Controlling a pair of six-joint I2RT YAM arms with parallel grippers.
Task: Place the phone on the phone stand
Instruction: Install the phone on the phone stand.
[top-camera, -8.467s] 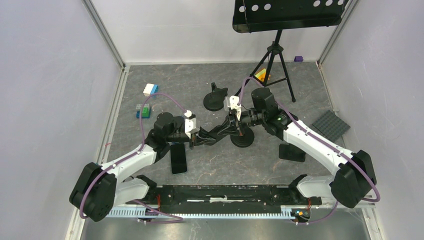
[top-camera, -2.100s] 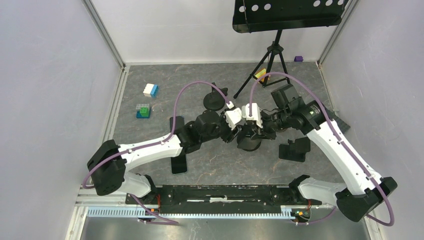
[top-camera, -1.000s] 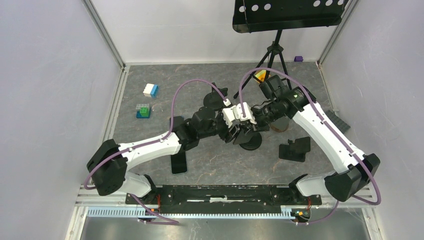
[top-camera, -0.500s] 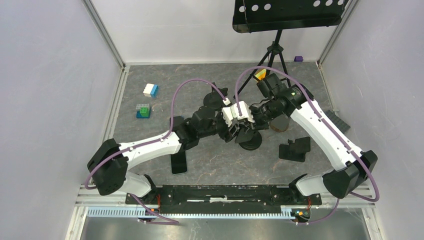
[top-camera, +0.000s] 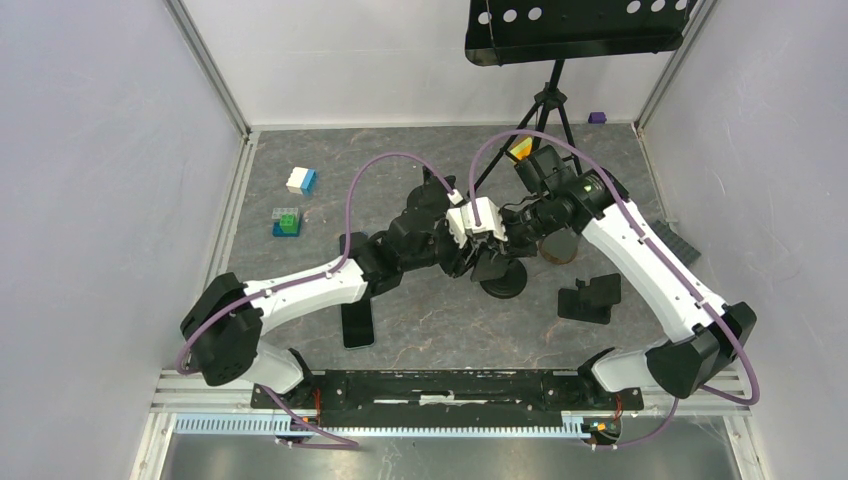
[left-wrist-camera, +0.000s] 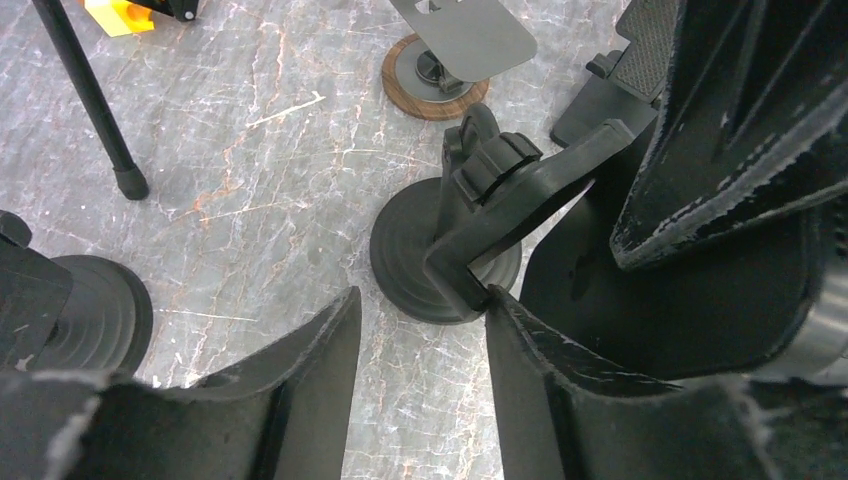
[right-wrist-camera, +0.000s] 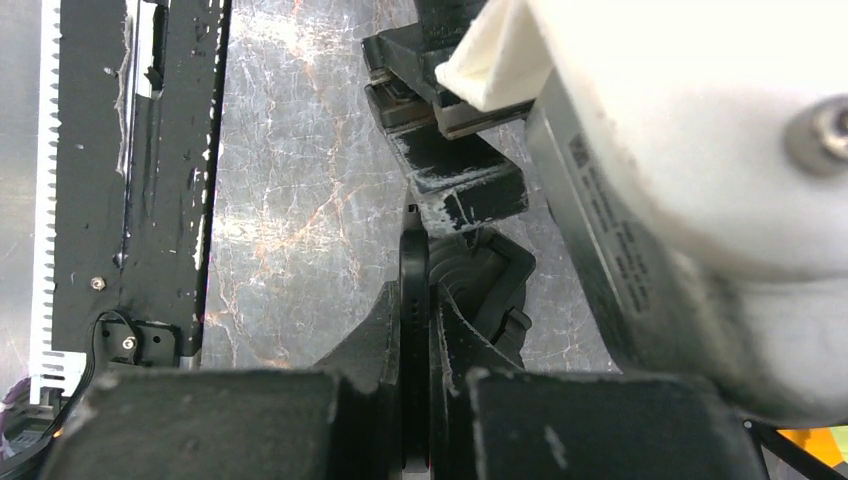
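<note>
In the right wrist view my right gripper (right-wrist-camera: 415, 315) is shut on a thin black phone (right-wrist-camera: 414, 265), which I see edge-on and upright. Just beyond it is the black phone stand (right-wrist-camera: 480, 285). In the left wrist view the stand (left-wrist-camera: 445, 265) has a round base and a slanted cradle arm. The phone's dark slab (left-wrist-camera: 690, 290) hangs to its right. My left gripper (left-wrist-camera: 422, 300) is open with bare floor between its jaws, and its right fingertip (left-wrist-camera: 500, 305) touches the low end of the cradle arm. From above, both grippers (top-camera: 462, 262) (top-camera: 497, 255) meet over the stand's base (top-camera: 503, 286).
A second black phone (top-camera: 357, 326) lies flat near the left arm. A wood-based stand (top-camera: 556, 248), a black holder (top-camera: 590, 297) and another round-based stand (top-camera: 428, 200) surround the work spot. A music-stand tripod (top-camera: 545, 110) is behind, with toy bricks (top-camera: 300, 180) (top-camera: 286, 222) at the back left.
The left gripper's jaws have come closer together, and its wrist has shifted slightly toward the back. The right gripper has kept its hold on the phone and barely moved.
</note>
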